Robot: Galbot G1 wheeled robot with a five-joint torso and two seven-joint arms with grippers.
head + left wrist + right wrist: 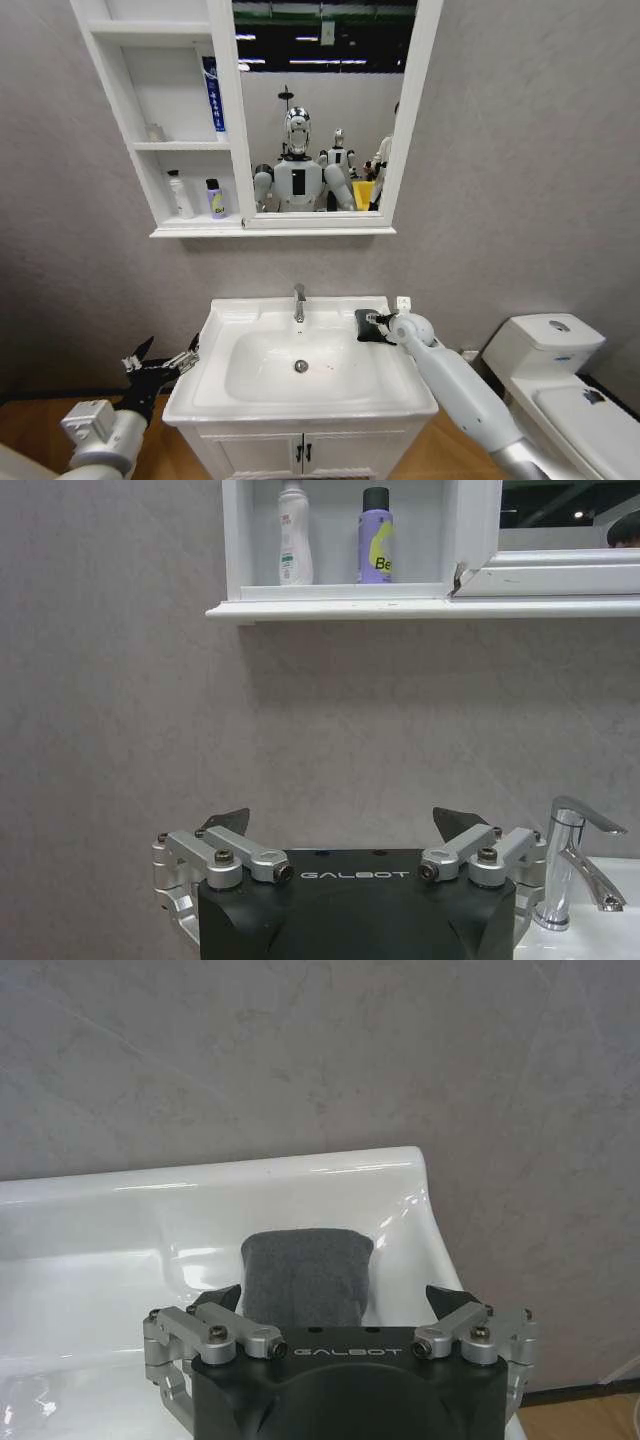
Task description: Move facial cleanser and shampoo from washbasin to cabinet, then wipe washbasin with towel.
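A: Where does the small dark grey folded cloth towel [372, 324] lie?

B: On the back right corner of the white rectangular ceramic washbasin [235, 398], at about two o'clock from the drain and just right of the chrome tap [299, 302]. In the right wrist view the towel [306, 1275] sits directly ahead of the right gripper [338, 1305], between its two black fingertips [222, 1298], which stand wide apart on either side of it.

A: And its long axis?

B: As far as I can judge, it runs away from the claw toward the wall, so the fingers flank the narrow width. That is the relation the grasp depends on: the towel is at twelve o'clock from the claw, very close, and I cannot tell whether the tips are touching it yet.

A: The other arm?

B: The left gripper [160, 360] hangs off the basin's left edge, at about nine o'clock from the bowl, fingers spread and holding nothing. The right arm is plainly the nearer one.

A: The bottles?

B: A white bottle [180, 195] and a purple bottle with a black cap [215, 198] stand on the lowest shelf of the white wall-hung cabinet [125, 100], so I judge the wiping step is next.
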